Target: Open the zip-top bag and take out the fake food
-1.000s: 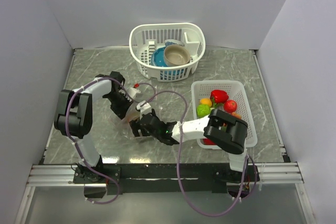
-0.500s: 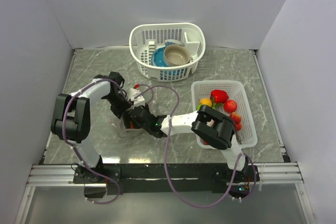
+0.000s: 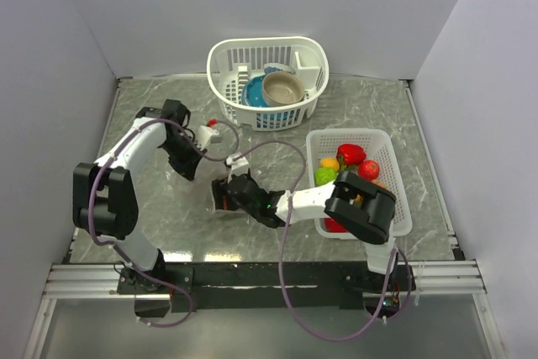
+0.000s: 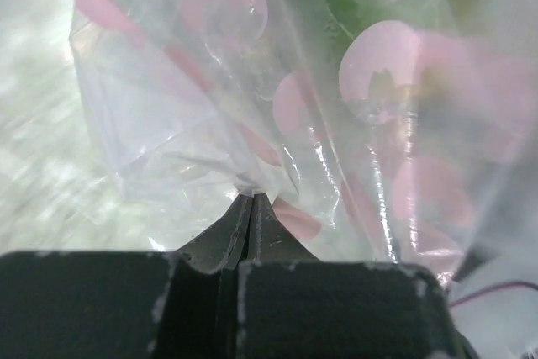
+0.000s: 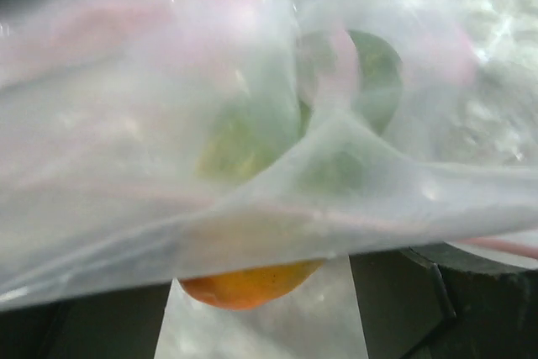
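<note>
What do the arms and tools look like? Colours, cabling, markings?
Left arm and right arm: white links, chunky black joint housings. A purple cable loops loosely along each. Left tool and right tool: black, two-fingered. No markings visible.

The left arm [image 3: 126, 145] rises toward 12 o'clock, then folds back toward 5. Its tool [image 4: 250, 201] is pinched tight on the zip-top bag [image 4: 193, 115]. The right arm [image 3: 307, 201] stretches low toward 9 o'clock, and the fingers [image 5: 84, 325] of its tool [image 3: 224, 195] stand apart.
</note>
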